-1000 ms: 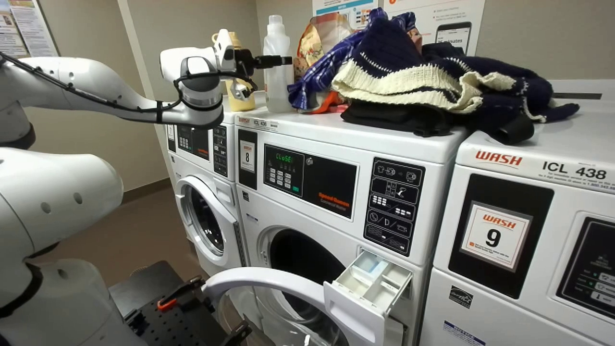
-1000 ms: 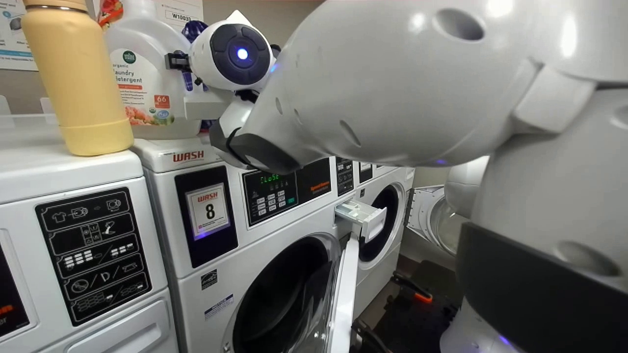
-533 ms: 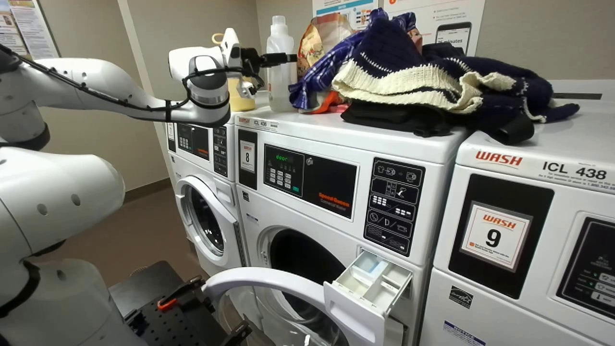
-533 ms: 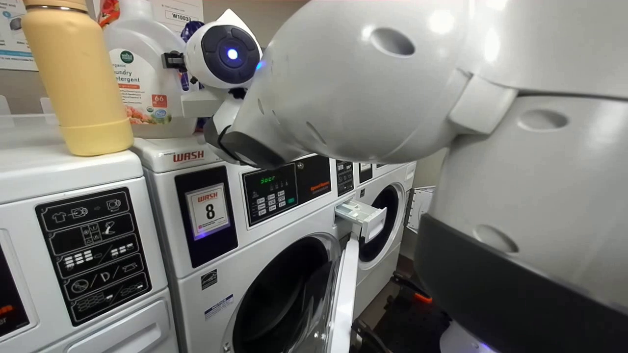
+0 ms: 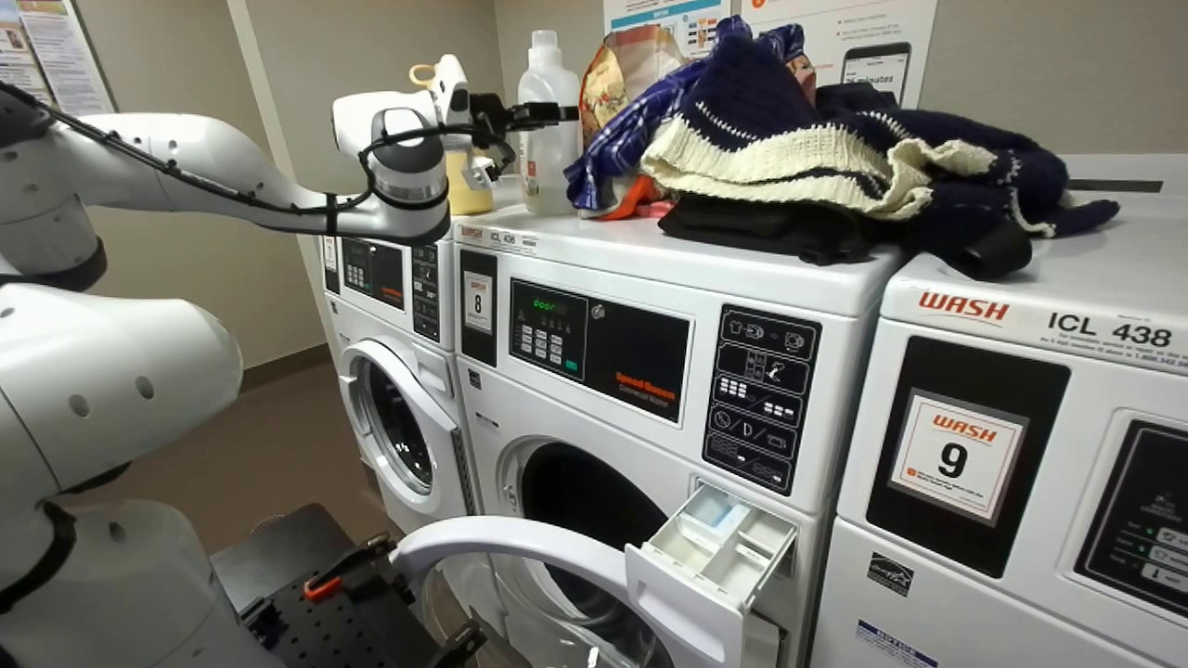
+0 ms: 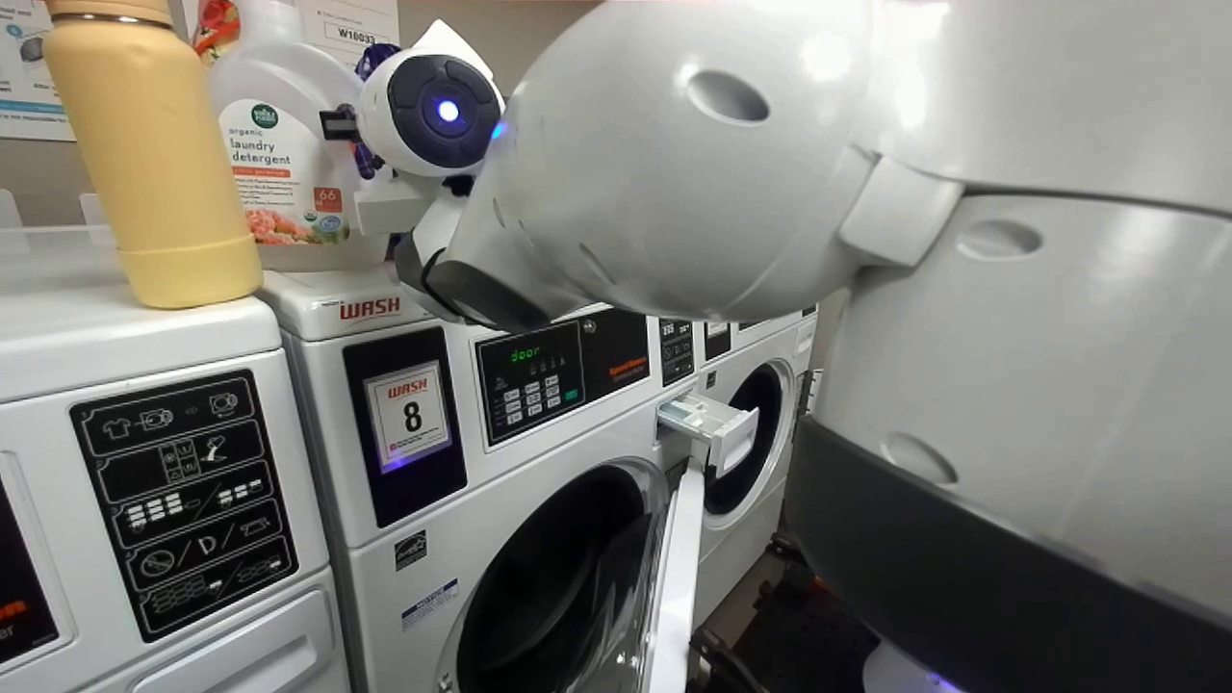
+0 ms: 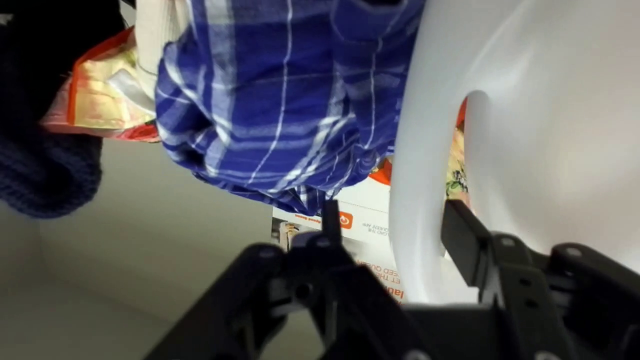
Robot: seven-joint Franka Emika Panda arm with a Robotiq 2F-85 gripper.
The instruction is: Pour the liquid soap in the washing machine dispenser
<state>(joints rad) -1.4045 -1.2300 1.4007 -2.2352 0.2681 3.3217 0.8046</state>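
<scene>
The liquid soap, a large white translucent jug [image 5: 553, 158] with a white cap, stands upright on top of the washing machine [image 5: 594, 427]. Its mostly white label [image 6: 279, 183] shows in an exterior view. In the wrist view the jug's moulded handle [image 7: 417, 190] runs between the jaws of my gripper [image 7: 391, 207], which is open. One finger [image 7: 465, 240] reaches into the handle's hole, at or very near its inner side; the opposite finger [image 7: 331, 225] stands apart from it. The washing machine dispenser [image 5: 687, 594] is pulled out below the control panel, its inner compartments visible.
Plaid cloth [image 7: 280, 100] and a dark knit sweater [image 5: 789, 167] are heaped beside the jug. A yellowish-tan bottle [image 6: 154, 164] stands on the neighbouring washer. The round door [image 5: 520, 533] hangs open near the dispenser. A bag [image 5: 640, 65] is behind the cloth.
In an exterior view my gripper has moved rightward, toward the clothes. The jug has shifted slightly the same way and turned a little. The dispenser has stayed put.
</scene>
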